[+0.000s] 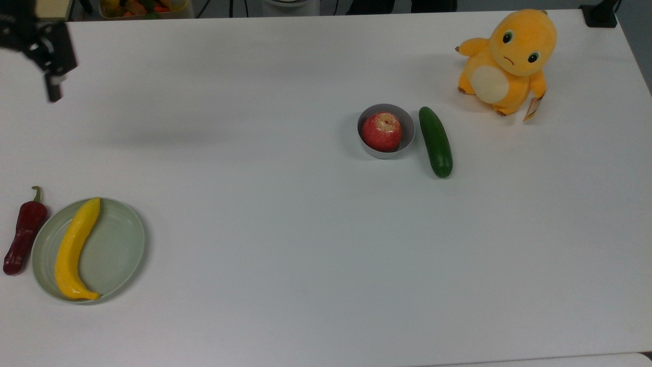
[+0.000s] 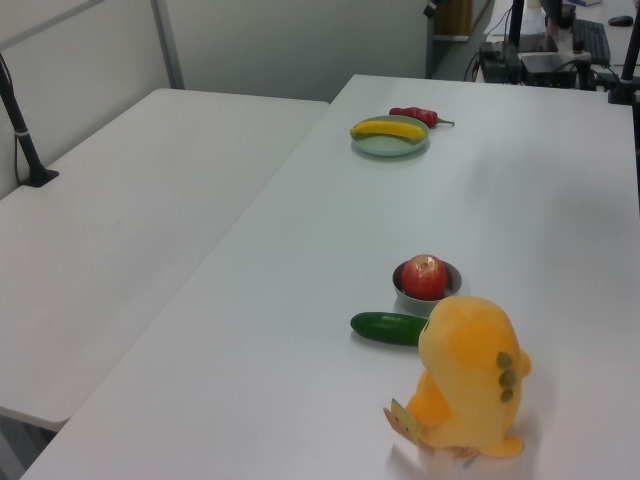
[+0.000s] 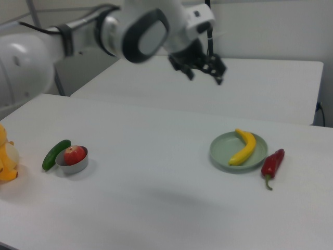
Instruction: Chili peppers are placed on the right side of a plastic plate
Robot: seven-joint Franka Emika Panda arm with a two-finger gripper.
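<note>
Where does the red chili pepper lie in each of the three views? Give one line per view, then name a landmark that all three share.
Top view: the chili pepper lies at the far left edge, just left of the plastic plate.
Left view: it lies at the upper centre, just beyond the plate.
Right view: it lies at the lower right, just right of the plate.
Shared landmark: the banana on the plate.
</note>
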